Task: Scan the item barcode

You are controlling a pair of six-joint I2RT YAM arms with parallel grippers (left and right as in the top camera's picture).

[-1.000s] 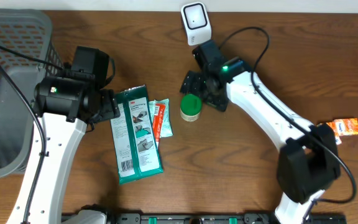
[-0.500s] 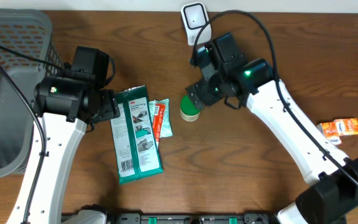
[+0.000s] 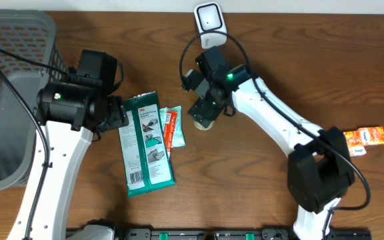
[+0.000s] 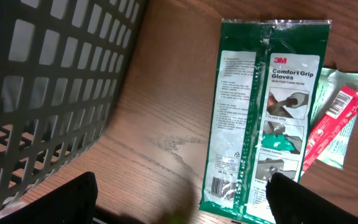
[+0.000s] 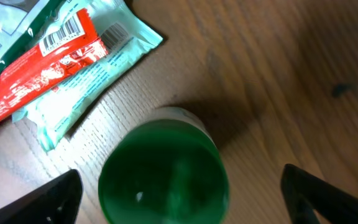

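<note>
— Brown wood tabletop (image 3: 279,60), entry one. What is the hazard on it?

— Hazard, by my reckoning: the green-capped jar (image 5: 163,171) is round and upright. If my right claw (image 5: 191,199) closes off-centre, the fingers could skid off the cap and tip it or roll it toward the red-and-mint sachet (image 5: 48,62). Second hazard: no barcode shows on the cap, so a blind grip may turn the wrong face to the white scanner (image 3: 208,20).

— Claw condition?

— Right claw: jaws wide, one finger either side of the jar, holding nothing; whether it touches the jar I cannot tell. The jar stands just beside the sachet, near the scanner.
Outward:
- 3M Comfort Grip Gloves pack (image 3: 147,143)
- left claw (image 4: 179,205), spread wide and empty, just beside the pack
- grey basket (image 3: 5,100)
- orange packet (image 3: 369,137), well apart
</note>
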